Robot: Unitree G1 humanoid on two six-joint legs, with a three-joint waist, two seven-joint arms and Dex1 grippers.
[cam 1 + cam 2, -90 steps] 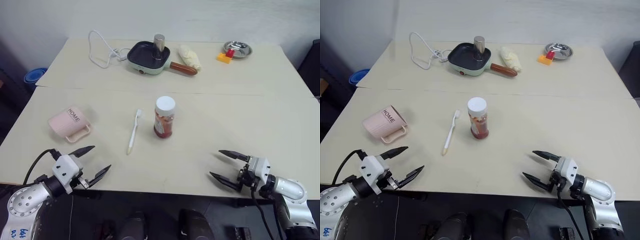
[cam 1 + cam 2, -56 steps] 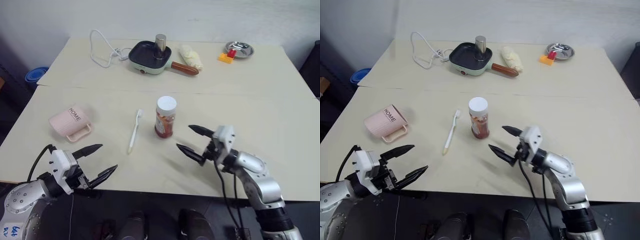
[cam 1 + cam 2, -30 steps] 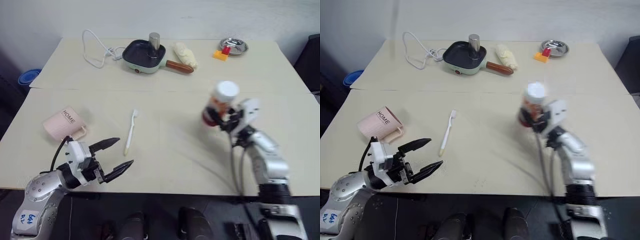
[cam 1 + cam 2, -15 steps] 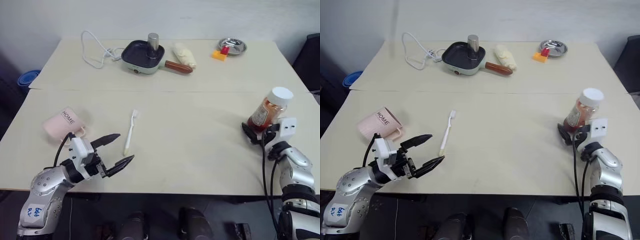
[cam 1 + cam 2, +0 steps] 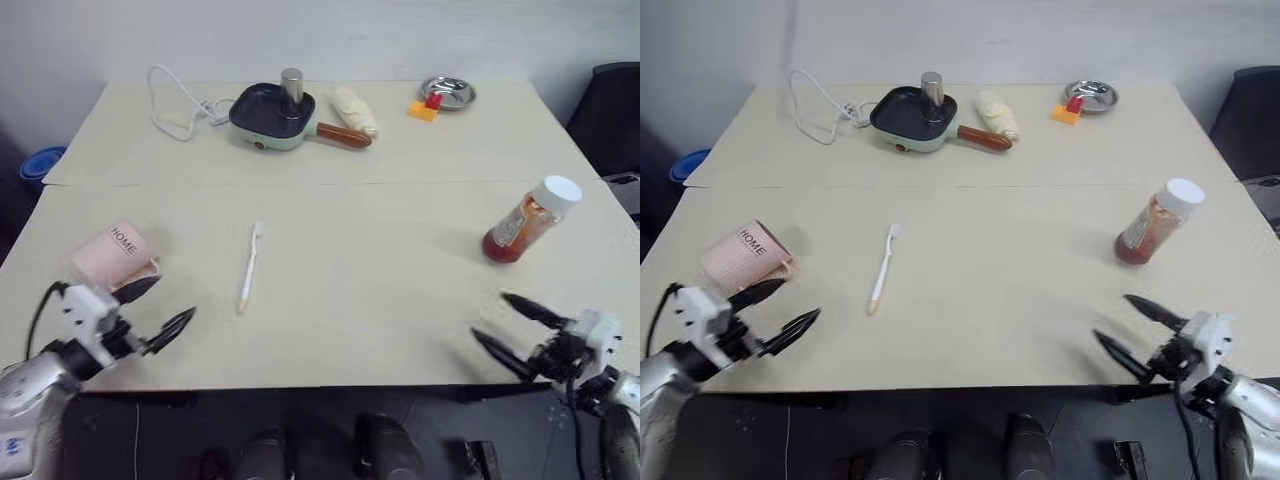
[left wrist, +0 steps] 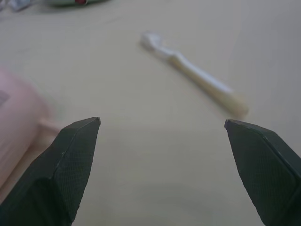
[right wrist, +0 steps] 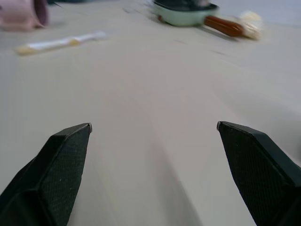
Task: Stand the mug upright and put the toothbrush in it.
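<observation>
Mug point(image 5: 112, 252) lies on its side near counter point(image 5: 380, 300) front-left edge, our left claw point(image 5: 158, 307) just before it, fingers spread wide, empty. Our right claw point(image 5: 512, 327) at front-right edge, also wide open, holding nothing. Toothbrush point(image 5: 249, 266) flat on counter, right of mug, apart from it. Sauce bottle point(image 5: 521, 223) stands beyond right claw. Far side: electric pan point(image 5: 268, 110), cord point(image 5: 172, 100), metal dish point(image 5: 447, 92).

Setting: a plain indoor test room or lab staged with household items. Two cream surfaces point(image 5: 330, 150) abut beneath a bare white wall point(image 5: 330, 35). A small electric pan point(image 5: 268, 110) with white cord point(image 5: 170, 100) sits beside a metal dish point(image 5: 447, 92).
</observation>
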